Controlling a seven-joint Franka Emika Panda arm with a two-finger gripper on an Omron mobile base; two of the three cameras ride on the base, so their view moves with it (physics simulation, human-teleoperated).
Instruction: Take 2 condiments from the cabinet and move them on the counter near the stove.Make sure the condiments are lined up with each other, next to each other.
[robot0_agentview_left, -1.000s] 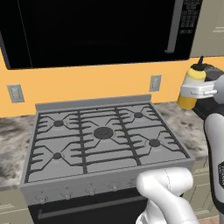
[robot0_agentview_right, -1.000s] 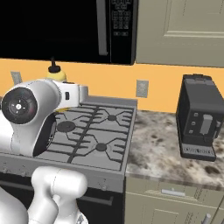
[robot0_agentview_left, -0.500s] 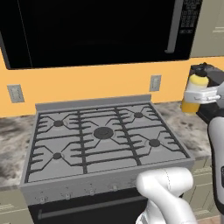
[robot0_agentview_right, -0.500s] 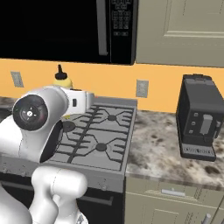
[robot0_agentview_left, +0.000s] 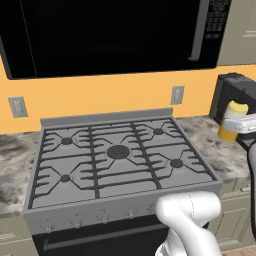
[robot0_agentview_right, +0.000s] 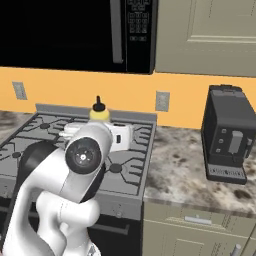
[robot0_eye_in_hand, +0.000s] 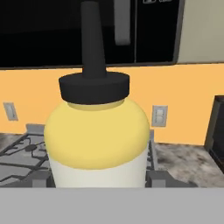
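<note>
Hand view: the yellow squeeze bottle (robot0_eye_in_hand: 97, 144) stands upright right in front of my camera, its pale band low and its black pointed cap above. My jaws are closed on it at about half their spread, gripping the bottle at its lower body; the finger tips themselves are hidden behind it. Past the bottle I see the orange wall, a wall outlet (robot0_eye_in_hand: 159, 116) and the near corner of the stove (robot0_eye_in_hand: 22, 157).

In the left base view the bottle (robot0_agentview_left: 233, 120) hangs in my jaws (robot0_agentview_left: 239, 125) in the air, at the right edge of the picture, above the mottled table (robot0_agentview_left: 220, 160) to the right of the stove (robot0_agentview_left: 117, 160) (how high above it I cannot tell). Just behind it stands a black coffee machine (robot0_agentview_left: 235, 95). In the right base view my own wrist covers most of the bottle; its black cap and yellow shoulder (robot0_agentview_right: 99, 113) show above it, in front of the stove's rear rail.

Farther out, the black microwave (robot0_agentview_left: 110, 35) hangs over the stove, and the beige wall cabinet (robot0_agentview_right: 210, 35) sits to its right with its door shut. The table (robot0_agentview_right: 185, 170) between the stove and the coffee machine (robot0_agentview_right: 227, 135) is grey stone with dark blotches, over beige base cabinets (robot0_agentview_right: 200, 230).
</note>
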